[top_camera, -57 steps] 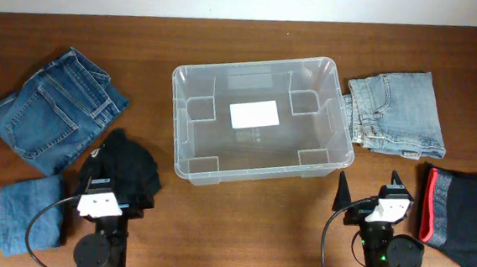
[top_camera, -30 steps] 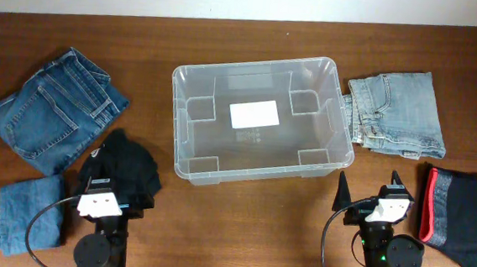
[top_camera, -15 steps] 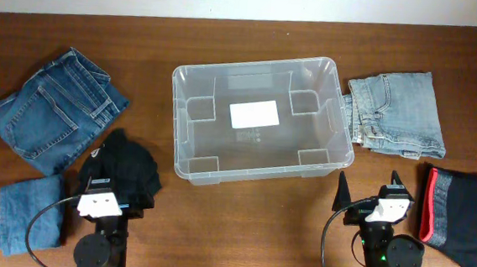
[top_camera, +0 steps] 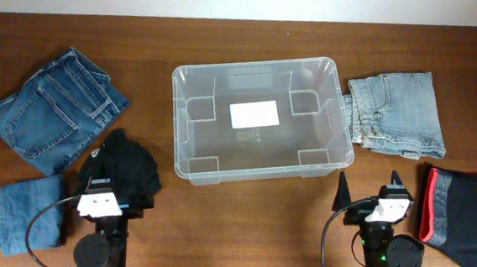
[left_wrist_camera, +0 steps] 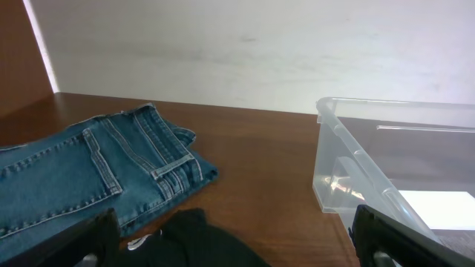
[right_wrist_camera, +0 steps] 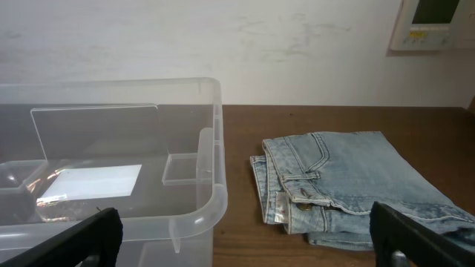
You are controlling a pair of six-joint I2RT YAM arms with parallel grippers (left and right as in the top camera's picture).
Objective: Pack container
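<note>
The clear plastic container (top_camera: 330, 144) sits at the table's middle, empty, with a white label on its base; it also shows in the left wrist view (left_wrist_camera: 349, 159) and right wrist view (right_wrist_camera: 211, 193). My left gripper (top_camera: 118, 171) is open at the front left, its fingers over a black garment (top_camera: 131, 164) (left_wrist_camera: 208, 241). My right gripper (top_camera: 368, 186) is open and empty at the front right, in front of the light-blue jeans (top_camera: 396, 111) (right_wrist_camera: 349, 185).
Dark-blue jeans (top_camera: 51, 108) (left_wrist_camera: 89, 170) lie at the left. A small folded blue denim piece (top_camera: 27, 211) lies at the front left. A black garment with a red band (top_camera: 460, 220) lies at the front right. A white wall borders the far edge.
</note>
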